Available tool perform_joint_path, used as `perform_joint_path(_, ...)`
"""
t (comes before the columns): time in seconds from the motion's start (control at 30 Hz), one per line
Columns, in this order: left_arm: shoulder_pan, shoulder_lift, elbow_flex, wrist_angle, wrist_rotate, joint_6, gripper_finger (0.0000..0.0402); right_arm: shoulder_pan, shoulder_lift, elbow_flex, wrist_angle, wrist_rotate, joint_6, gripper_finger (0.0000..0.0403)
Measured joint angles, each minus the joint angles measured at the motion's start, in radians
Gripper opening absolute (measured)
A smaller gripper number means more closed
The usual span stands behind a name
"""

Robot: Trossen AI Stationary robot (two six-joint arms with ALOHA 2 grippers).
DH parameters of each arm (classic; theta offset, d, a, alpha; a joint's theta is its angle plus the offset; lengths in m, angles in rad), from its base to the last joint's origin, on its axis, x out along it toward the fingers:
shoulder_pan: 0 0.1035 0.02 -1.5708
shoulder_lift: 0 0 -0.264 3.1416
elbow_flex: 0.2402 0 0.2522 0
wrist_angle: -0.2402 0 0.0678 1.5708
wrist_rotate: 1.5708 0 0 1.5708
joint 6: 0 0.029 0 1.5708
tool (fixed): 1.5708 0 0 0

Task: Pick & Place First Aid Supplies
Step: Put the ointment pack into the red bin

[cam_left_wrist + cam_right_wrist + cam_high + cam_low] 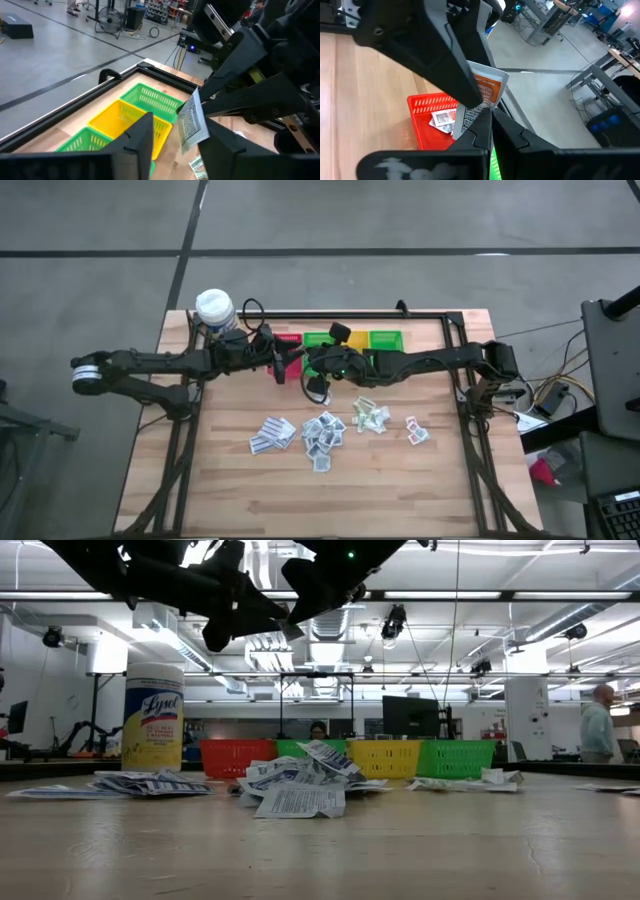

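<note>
Both arms meet up in the air just in front of the row of bins. The right gripper (487, 120) has its fingers pressed together on a white packet (482, 92) with orange print, right above the red bin (427, 125). The left gripper (175, 137) is spread around that same packet, looks like not quite touching. The remaining packets (325, 432) lie scattered nearer the table's (400, 490) front edge than the red bin.
</note>
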Motion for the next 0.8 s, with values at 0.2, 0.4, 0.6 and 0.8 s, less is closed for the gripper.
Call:
perform_joint_path(0.2, 0.000, 0.000, 0.000, -0.001, 0.003, -0.002, 0.0013, 0.001, 0.000, -0.001, 0.000, -0.040, 0.000, 0.0008)
perform_joint_path(0.4, 0.000, 0.000, 0.000, -0.003, 0.004, -0.002, 0.0001, 0.000, 0.000, -0.001, -0.004, -0.062, 0.000, 0.0008)
perform_joint_path(0.6, 0.000, 0.000, 0.000, -0.011, -0.001, -0.003, 0.0000, 0.001, -0.007, -0.001, -0.076, -0.069, 0.001, 0.0008)
perform_joint_path(0.8, 0.002, -0.001, 0.001, -0.067, -0.073, -0.006, 0.0000, 0.001, -0.028, -0.002, -0.227, -0.073, 0.098, 0.0008)
